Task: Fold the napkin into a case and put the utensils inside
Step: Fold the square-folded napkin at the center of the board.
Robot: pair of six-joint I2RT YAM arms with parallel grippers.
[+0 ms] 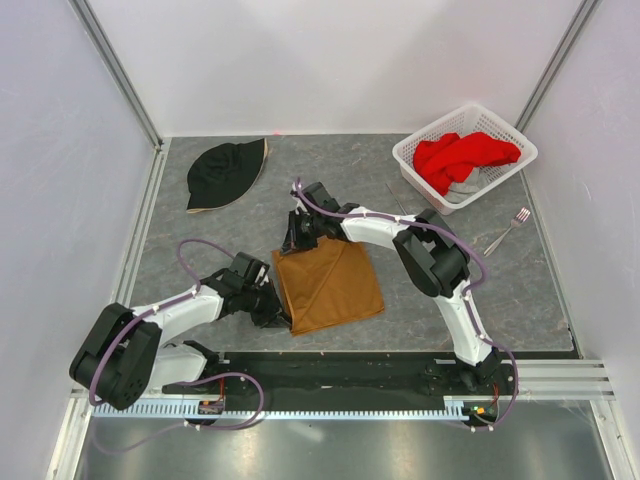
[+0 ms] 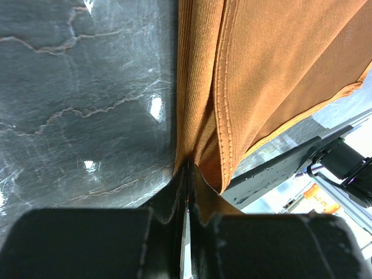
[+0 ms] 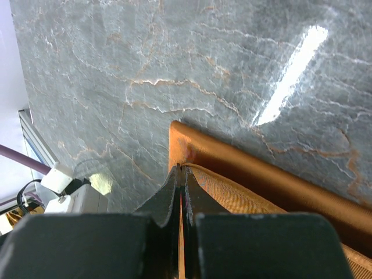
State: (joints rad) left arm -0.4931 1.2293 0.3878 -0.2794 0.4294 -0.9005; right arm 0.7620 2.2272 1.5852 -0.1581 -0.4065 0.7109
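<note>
Shiny orange-brown napkin, folded with a diagonal crease, is clamped at 8 o'clock by left fingers and at 11 by right fingers. Hat at 11, basket at 1, fork at 3.

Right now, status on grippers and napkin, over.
Left gripper shut on shiny orange-brown cloth napkin, near-left corner. Right gripper shut on far-left corner. Nothing in the way.
</note>
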